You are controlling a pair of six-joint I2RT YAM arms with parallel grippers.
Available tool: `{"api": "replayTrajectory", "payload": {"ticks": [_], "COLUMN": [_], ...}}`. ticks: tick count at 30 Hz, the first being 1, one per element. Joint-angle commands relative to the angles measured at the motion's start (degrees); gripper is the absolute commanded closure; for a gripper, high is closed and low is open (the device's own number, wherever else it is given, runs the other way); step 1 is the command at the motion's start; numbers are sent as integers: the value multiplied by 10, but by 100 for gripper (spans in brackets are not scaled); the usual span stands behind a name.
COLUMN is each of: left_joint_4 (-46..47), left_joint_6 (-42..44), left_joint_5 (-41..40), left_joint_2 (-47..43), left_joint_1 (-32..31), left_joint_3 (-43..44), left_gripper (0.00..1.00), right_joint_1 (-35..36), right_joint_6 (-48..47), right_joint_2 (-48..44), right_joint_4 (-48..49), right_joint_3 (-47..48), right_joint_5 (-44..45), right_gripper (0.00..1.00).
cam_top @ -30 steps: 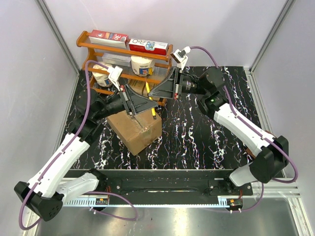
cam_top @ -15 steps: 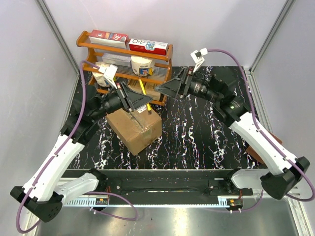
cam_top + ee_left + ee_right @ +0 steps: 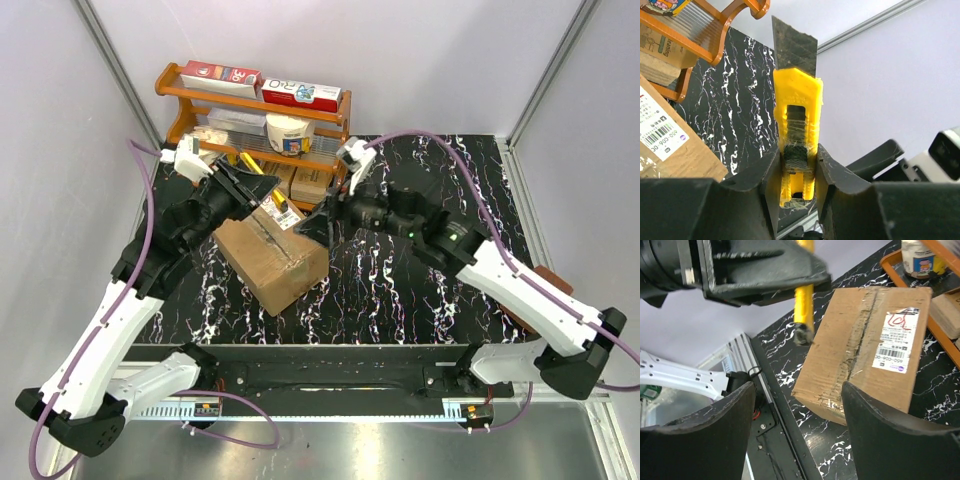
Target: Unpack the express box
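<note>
Status: express box (image 3: 275, 262) sits on the black marbled table (image 3: 420, 290), left of centre, just in front of the wooden rack (image 3: 170, 85) and turned at an angle to the table edges. Flaps are closed. The taped centre seam looks ragged along its length in the right wrist view. White label (image 3: 897, 342) is on the top face, at the rack end.

Left gripper (image 3: 262, 192) hangs over the box's far end, fingers clamped on a yellow utility knife (image 3: 797, 110). Blade is extended and points away from the wrist. From the right wrist view the knife's other end (image 3: 804, 305) hangs above the table beside the box, not touching it.

Right gripper (image 3: 318, 222) is just off the box's right far corner, above the table. Its fingers (image 3: 705, 440) are spread wide with nothing between them.

Rack holds flat red-and-white boxes (image 3: 220, 75) on top, a white tub (image 3: 287, 132) below, and small tan cartons (image 3: 305, 180) on the lowest shelf.
</note>
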Motion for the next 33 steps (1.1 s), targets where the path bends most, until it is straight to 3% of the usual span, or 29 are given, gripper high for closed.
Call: {"api": "replayTrajectory", "payload": {"ticks": [1,11,13,17,24,27,29,30,32,33], "left_joint_4": [35,35,42,54,55,55,56,55,55,56], "left_joint_6": [-55,-89,-93,-96,-90,-91,-90,-89,-76,-67], "left_joint_5": [-32,6,12,24,30,32,32,33,32,33], "left_joint_2": [-17,-24,-23,-18,-15,-14,-15,-14,-17,-18], "left_joint_1": [2,2,2,2,2,2,2,2,2,2], "left_joint_3": [-4,-32,-35,-36,-27,-28,-28,-28,-27,-25], "left_gripper": [88,88,88,86,85,83,81,76,63,41], "right_joint_1": [51,86,87,87,87,88,87,87,87,87], "right_joint_6": [-65,-94,-98,-115,-127,-123,-122,-119,-117,-114], "right_joint_2": [26,59,65,80,87,89,89,88,87,86], "right_joint_4": [52,155,155,147,124,125,125,124,119,114], "right_joint_3": [27,6,14,36,44,45,47,48,51,54], "right_joint_5": [83,198,204,201,213,218,222,232,239,244], "right_gripper": [26,27,30,48,46,58,88,97,100,100]}}
